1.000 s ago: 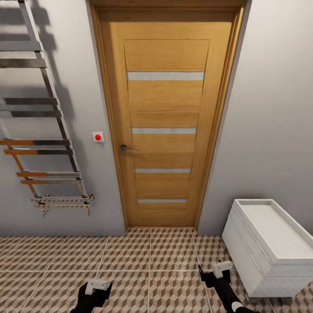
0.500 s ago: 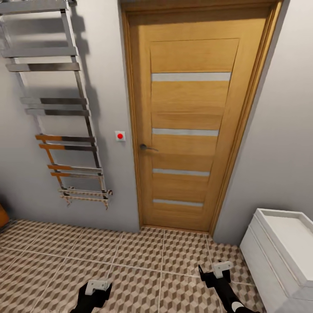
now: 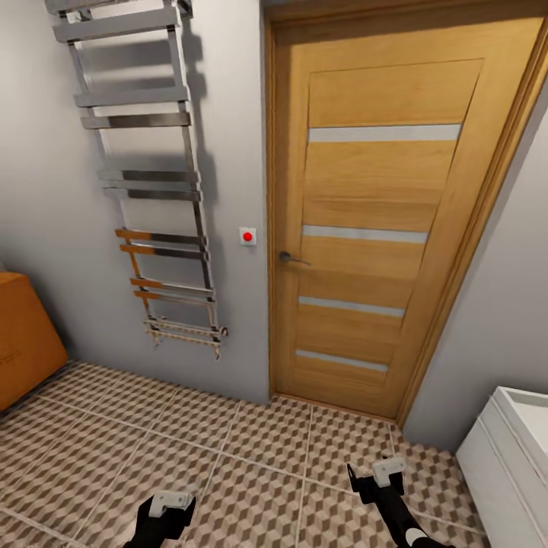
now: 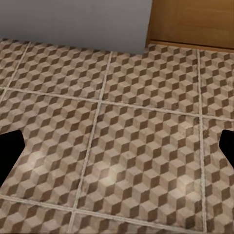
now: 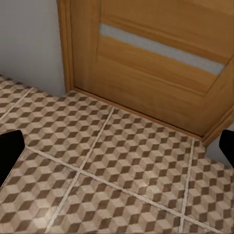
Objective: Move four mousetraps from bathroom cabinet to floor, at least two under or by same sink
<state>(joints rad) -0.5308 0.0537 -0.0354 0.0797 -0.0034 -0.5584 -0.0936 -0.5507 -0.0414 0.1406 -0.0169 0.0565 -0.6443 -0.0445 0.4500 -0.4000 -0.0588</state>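
One orange-brown corner of the cabinet (image 3: 23,342) shows at the far left against the grey wall. The bathroom floor (image 3: 251,449) of cube-pattern tiles runs from the wall to me. My left gripper (image 3: 166,508) and right gripper (image 3: 378,476) hang low over the tiles at the near edge. In the wrist views the left gripper (image 4: 117,148) and the right gripper (image 5: 117,148) are open, dark fingertips far apart with bare tile between them. The mousetraps and the sink are out of view.
A closed wooden door (image 3: 373,228) with a lever handle stands ahead. A chrome towel rail (image 3: 152,183) hangs on the wall to its left, with a red button (image 3: 246,236) between them. A white vanity unit (image 3: 506,464) fills the lower right corner.
The camera has turned left, so door and towel rail slid right in the picture. The cabinet's corner came into view at the left and the white unit moved to the right edge. Both grippers look unchanged.
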